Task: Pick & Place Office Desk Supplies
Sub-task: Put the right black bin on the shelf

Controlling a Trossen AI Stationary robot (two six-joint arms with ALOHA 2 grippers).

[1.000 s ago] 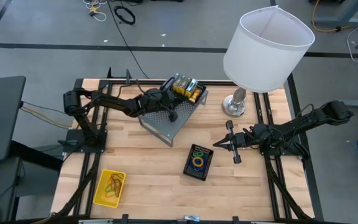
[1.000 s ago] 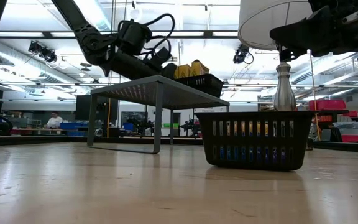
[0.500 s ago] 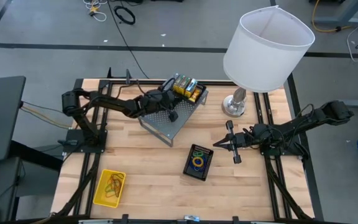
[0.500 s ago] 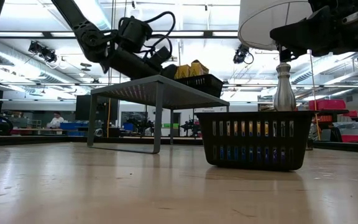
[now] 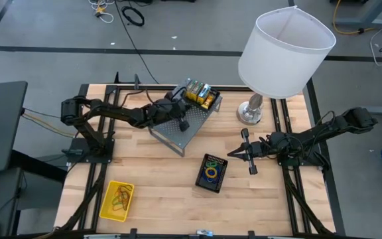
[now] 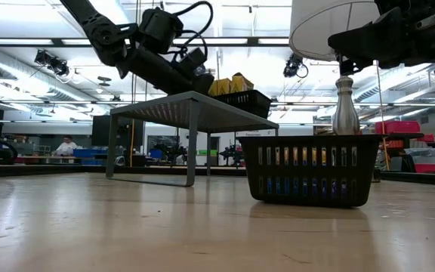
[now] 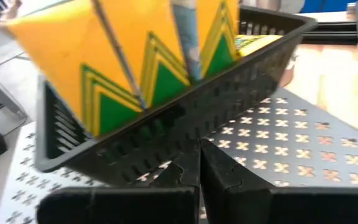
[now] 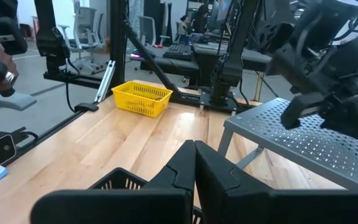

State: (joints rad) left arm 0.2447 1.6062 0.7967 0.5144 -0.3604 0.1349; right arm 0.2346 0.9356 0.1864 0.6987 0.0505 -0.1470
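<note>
On the wooden plank desk (image 5: 164,189), the nearest thing to the front edge is one yellow plastic basket (image 5: 116,200), rectangular with a lattice wall, and thin coloured rubber-band loops (image 5: 121,195) lie inside it. Farther in, near the middle, stands one black mesh tray (image 5: 211,172) with slotted sides; it holds more band loops (image 5: 211,174) in yellow, green and blue. Beside it on the right, the right claw (image 5: 231,154) hovers above the desk with its two dark fingers pressed together, and nothing is between them. Behind that is a grey perforated metal stand (image 5: 178,131) with four legs. On its far end rests the second black mesh tray (image 5: 202,97), and yellow-green crayon boxes (image 5: 197,92) stand in it; I count about three, with a zigzag pattern. The left claw (image 5: 180,104) is at the near rim of this tray, fingers fully closed, gripping nothing that I can see. At the far right stands the lamp (image 5: 280,54) with a round white shade and a metal foot.
</note>
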